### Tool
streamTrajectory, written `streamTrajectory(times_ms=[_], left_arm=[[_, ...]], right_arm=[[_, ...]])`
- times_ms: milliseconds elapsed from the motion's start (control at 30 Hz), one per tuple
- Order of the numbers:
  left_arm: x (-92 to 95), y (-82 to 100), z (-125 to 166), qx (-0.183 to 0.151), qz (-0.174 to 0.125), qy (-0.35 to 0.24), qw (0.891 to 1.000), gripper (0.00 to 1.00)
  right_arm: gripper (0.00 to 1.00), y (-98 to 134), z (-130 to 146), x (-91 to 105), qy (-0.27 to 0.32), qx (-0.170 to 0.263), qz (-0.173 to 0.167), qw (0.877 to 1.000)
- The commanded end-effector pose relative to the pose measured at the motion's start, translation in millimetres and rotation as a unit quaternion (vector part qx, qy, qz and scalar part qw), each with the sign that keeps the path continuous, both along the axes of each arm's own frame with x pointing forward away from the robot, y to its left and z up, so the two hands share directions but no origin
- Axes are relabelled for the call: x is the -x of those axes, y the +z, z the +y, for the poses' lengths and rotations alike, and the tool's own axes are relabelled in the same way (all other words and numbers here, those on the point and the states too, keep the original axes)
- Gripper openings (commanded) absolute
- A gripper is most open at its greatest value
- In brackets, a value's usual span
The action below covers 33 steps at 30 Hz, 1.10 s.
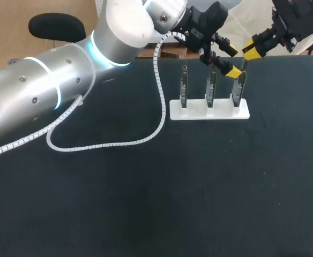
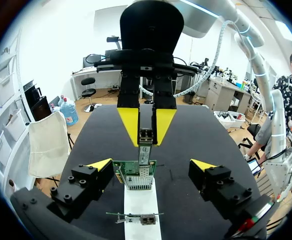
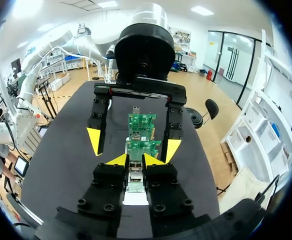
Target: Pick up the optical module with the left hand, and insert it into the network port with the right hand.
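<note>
Overhead, the head view showed both arms meeting above one end of a white stand (image 1: 210, 111) on the dark table (image 1: 146, 203), where three circuit boards stood upright in a row. The left arm (image 1: 65, 80) lay across the table from the left, with a white coiled cable (image 1: 119, 144) hanging in a loop beside it. The left end effector (image 1: 230, 60) was poised over the rightmost board (image 1: 240, 91). The right end effector (image 1: 252, 52) hung at the upper right, angled down toward the same board.

What that view could not settle, the wrist cameras did. The left wrist view showed its own fingers released and spread wide, one on either side of the board, touching nothing. Ahead of them the right end effector angled down with the optical module (image 2: 145, 147) pinched between its yellow tips. The module's lower end met the board at the network port (image 2: 137, 181); how deep it sat could not be told.

The right wrist view showed its own tips clenched on the module from both sides, just above the stand. The left end effector's open fingers hung beyond, flanking the green boards lined up behind.
</note>
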State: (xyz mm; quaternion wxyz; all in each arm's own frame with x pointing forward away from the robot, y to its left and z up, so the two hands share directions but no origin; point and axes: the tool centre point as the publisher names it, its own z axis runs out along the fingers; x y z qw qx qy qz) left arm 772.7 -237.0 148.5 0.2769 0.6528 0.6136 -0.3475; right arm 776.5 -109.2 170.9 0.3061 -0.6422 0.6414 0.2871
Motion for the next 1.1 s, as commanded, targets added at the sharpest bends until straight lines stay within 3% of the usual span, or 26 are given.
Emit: streamTrajectory(times_ms=[33,1100], left_arm=[[1.9,-0.2,1,0.000,-0.002,0.001,1.000,1.00],[1.9,-0.2,1,0.000,-0.002,0.001,1.000,1.00]], right_arm=[[0.00,2,0,1.4,0.000,-0.002,-0.005,1.000],[0.00,-9,0,-0.1,0.010,0.009,0.010,1.000]])
